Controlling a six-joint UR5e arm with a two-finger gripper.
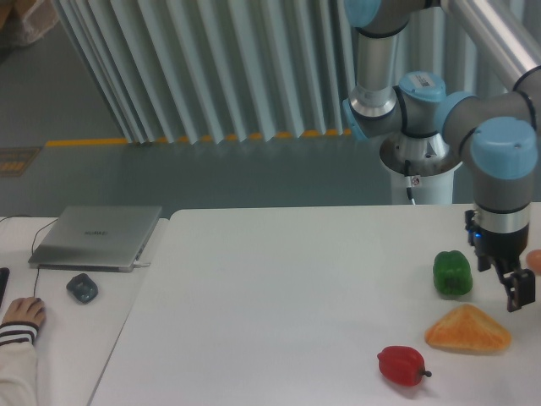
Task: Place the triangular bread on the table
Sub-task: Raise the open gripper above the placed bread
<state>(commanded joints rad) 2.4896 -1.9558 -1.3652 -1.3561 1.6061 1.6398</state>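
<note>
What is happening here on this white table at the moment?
A robot arm's pincer hangs well above the table, holding nothing. The triangular bread lies flat on the table below and to the left of it, apart from it. A green pepper and a red pepper sit nearby.

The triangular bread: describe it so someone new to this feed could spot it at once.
On the large white table, look near the right front corner, below the two-finger gripper. The flat golden-orange triangular bread lies there between a green pepper and a red pepper; it alone is flat and three-cornered.
</note>
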